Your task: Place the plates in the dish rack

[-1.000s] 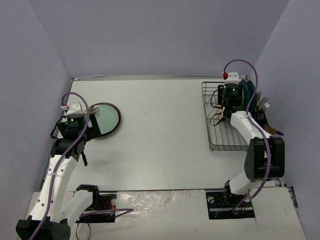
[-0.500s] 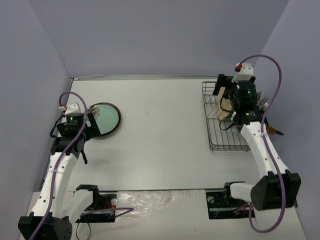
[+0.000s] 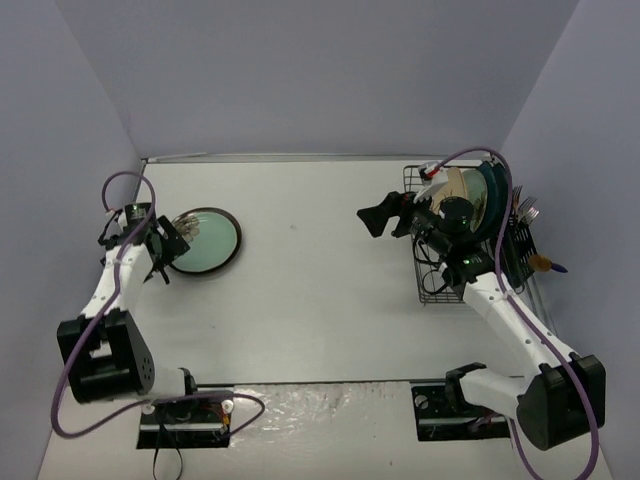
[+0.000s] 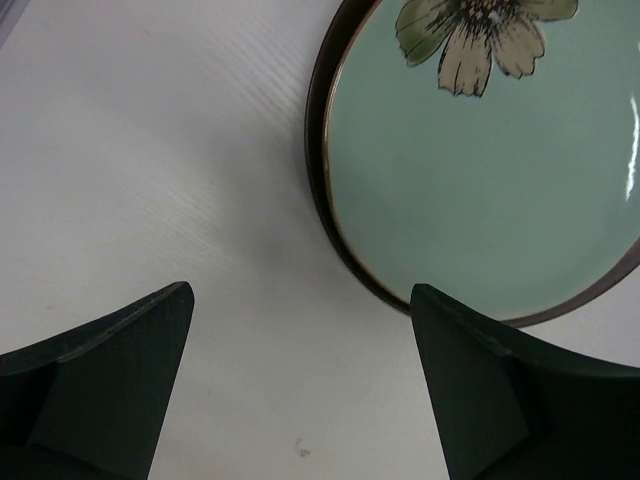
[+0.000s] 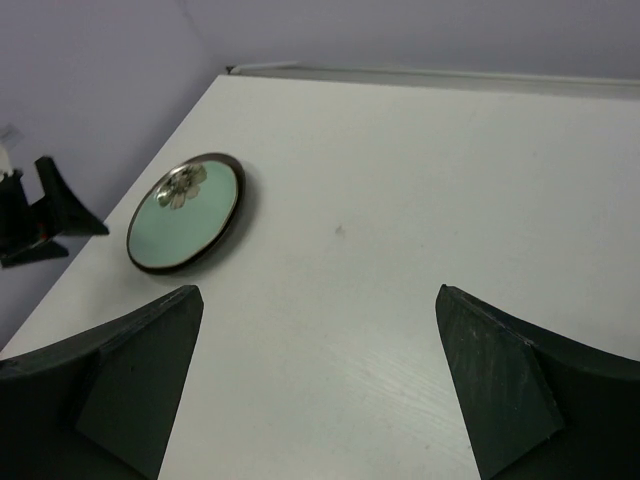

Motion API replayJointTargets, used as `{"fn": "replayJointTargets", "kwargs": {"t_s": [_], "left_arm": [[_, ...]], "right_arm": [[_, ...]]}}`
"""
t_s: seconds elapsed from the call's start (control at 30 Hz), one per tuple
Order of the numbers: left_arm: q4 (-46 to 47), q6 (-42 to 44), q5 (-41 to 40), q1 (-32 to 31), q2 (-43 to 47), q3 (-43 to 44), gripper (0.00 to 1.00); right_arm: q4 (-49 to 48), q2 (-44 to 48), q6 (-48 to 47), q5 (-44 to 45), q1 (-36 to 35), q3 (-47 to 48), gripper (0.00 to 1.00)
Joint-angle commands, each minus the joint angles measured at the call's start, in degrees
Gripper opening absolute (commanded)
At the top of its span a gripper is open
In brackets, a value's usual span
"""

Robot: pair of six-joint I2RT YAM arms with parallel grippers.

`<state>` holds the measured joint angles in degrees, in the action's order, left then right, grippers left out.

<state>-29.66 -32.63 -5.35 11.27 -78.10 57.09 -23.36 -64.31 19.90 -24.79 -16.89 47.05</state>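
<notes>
A mint-green round plate (image 3: 203, 241) with a flower motif and dark rim lies flat on the table at the left (image 4: 480, 170) (image 5: 185, 212). My left gripper (image 3: 167, 250) (image 4: 300, 292) is open at the plate's left edge, low over the table. Only bare table lies between its fingers, and the right finger (image 4: 470, 380) is next to the rim. The black wire dish rack (image 3: 440, 280) stands at the right with a cream plate (image 3: 462, 186) and teal plates (image 3: 492, 195) upright in it. My right gripper (image 3: 383, 214) (image 5: 320, 292) is open and empty, left of the rack, pointing toward the mint plate.
A cutlery holder (image 3: 522, 228) with forks and utensils hangs on the rack's right side. Purple-grey walls close in the table on the left, back and right. White table (image 3: 320, 270) lies between the plate and the rack.
My right gripper opened, left the rack and swung left over the table. My left arm shifted and its gripper now sits at the mint plate's left rim.
</notes>
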Motion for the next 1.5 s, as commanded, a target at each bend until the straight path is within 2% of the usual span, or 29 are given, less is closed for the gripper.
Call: {"fn": "replayJointTargets", "kwargs": {"t_s": [0.0,0.27,0.53,0.63,0.73,0.9,1.0,1.1,1.2,1.47], "left_arm": [[4.6,0.5,-0.4,0.4,-8.9,10.6,0.85],[2.0,5.3,-0.5,0.3,-23.3,20.0,0.77],[0.7,8.0,0.2,-0.6,-29.1,21.9,0.64],[0.7,9.0,1.0,-1.6,-30.4,22.1,0.52],[1.0,9.4,0.8,-3.7,-30.4,21.6,0.37],[1.5,8.6,2.0,-6.1,-29.6,20.6,0.27],[2.2,8.6,2.0,-9.0,-28.8,20.2,0.13],[2.6,7.9,2.2,-12.4,-28.1,19.4,0.04],[3.4,6.2,2.2,-14.2,-26.5,18.1,0.00],[3.6,1.8,1.0,-15.8,-20.4,11.9,0.00]], "right_arm": [[-9.7,-0.5,3.6,-6.1,-0.3,-1.7,1.00],[-9.3,0.4,2.0,-6.5,-1.5,-2.6,1.00],[-9.1,0.5,1.5,-6.6,-1.8,-2.7,1.00],[-9.0,0.5,1.5,-6.5,-1.8,-2.6,1.00],[-8.9,0.4,1.5,-6.5,-1.8,-2.5,1.00],[-8.4,0.5,1.3,-6.2,-1.8,-2.3,1.00],[-8.4,0.2,1.4,-5.9,-1.8,-2.2,1.00],[-8.2,-0.1,1.5,-6.0,-1.8,-2.1,1.00],[-8.3,-0.1,1.6,-6.1,-1.8,-2.2,1.00],[-9.2,-0.9,2.3,-6.9,-1.8,-2.6,1.00]]}}
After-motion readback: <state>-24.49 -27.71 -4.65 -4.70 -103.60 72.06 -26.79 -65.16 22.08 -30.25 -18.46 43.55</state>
